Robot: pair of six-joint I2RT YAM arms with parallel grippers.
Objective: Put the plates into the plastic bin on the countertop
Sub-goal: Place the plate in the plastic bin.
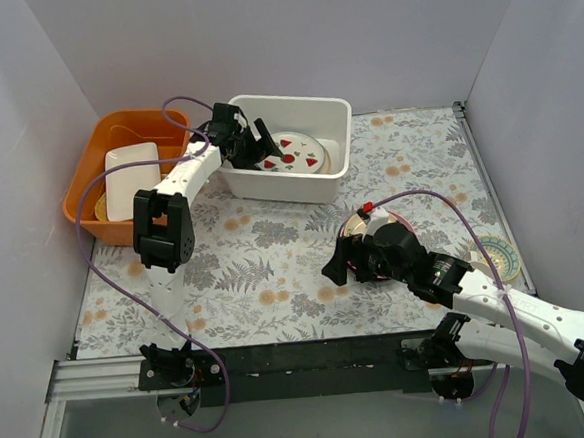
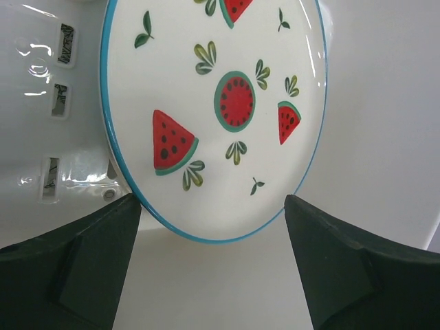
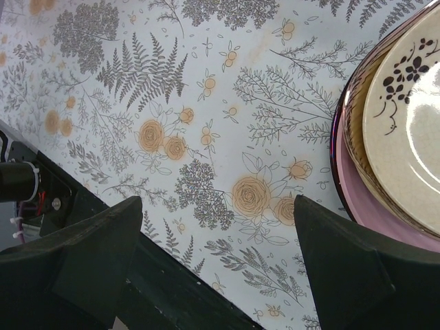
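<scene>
The white watermelon plate lies flat inside the white plastic bin; it fills the left wrist view. My left gripper is open and empty just above the plate's near edge. A stack of plates sits on the fern-print countertop, mostly hidden under my right wrist. In the right wrist view the stack has a cream plate with dark flowers on top, then a pink plate. My right gripper is open and empty over the countertop left of the stack.
An orange tub at the far left holds a white rectangular dish. A cream-and-blue plate lies near the right wall, partly behind the right arm. The black base rail runs along the near edge.
</scene>
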